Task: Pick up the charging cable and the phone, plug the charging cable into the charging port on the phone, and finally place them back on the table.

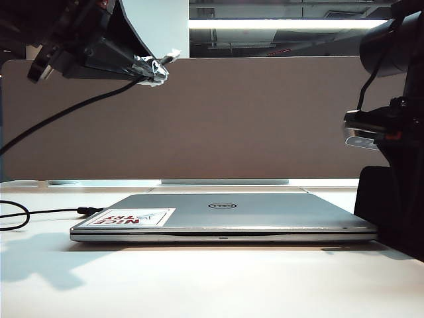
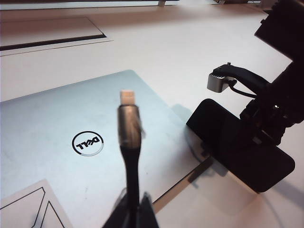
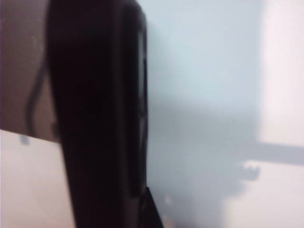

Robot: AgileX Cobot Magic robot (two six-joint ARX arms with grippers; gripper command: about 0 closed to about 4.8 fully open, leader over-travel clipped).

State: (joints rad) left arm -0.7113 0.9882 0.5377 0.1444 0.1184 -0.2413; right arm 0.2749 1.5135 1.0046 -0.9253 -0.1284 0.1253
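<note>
Our left gripper point(image 1: 154, 69), high in the upper left of the exterior view, pinches the charging cable point(image 2: 129, 142), its silvery connector poking out above the closed silver laptop point(image 1: 225, 215). Our right gripper point(image 2: 266, 130), at the right edge, clamps the phone point(image 2: 237, 142), tilted on edge beside the laptop's corner on the white table point(image 1: 199, 278). A second black cord point(image 1: 40, 213) lies at far left.

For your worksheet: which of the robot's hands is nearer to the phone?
Right. The right hand grips the phone, which stands tilted beside the laptop. The left hand is raised over the laptop's other side, shut on the charging cable, clear of the phone.
</note>
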